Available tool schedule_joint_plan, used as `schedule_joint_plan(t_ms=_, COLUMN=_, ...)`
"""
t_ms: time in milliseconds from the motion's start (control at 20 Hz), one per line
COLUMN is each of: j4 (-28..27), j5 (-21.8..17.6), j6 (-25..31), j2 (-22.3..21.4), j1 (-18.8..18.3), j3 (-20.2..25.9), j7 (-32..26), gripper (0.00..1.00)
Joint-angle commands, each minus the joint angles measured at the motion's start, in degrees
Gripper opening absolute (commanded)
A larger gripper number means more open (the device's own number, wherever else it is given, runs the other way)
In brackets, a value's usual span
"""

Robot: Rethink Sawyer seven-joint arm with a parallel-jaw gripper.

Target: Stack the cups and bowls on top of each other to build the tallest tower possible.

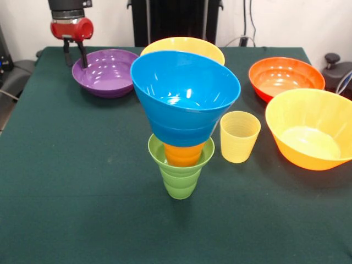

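Observation:
The tower stands at the table's middle: a green ribbed cup (180,180) at the bottom, a small green bowl (156,149) on it, an orange cup (183,154) in that, and a medium blue bowl (184,96) tilted on top. Beside it to the right a pale yellow cup (240,136) stands upright. A purple bowl (107,71) sits at the back left. My gripper (75,61) hangs over its left rim, open, one finger inside the bowl and one outside. A red-orange bowl (285,77) and two big yellow bowls (313,135) (184,44) lie apart, one behind the tower.
A dark green cloth (82,192) covers the table. A black frame (176,19) rises behind the far edge. A dark rounded object (336,69) sits off the right corner and grey gear (14,77) off the left edge.

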Motion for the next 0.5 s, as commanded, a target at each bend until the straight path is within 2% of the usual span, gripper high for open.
schedule_joint_plan(t_ms=50, j4=0.9, j5=-3.8, j6=2.8, j2=-0.2, j1=-1.5, j3=2.8, j7=-0.5, gripper=1.0)
schedule_joint_plan(t_ms=500, j4=-0.4, j5=-5.7, j6=0.9, j2=2.1, j1=-1.2, j3=1.4, j7=0.1, gripper=1.0)
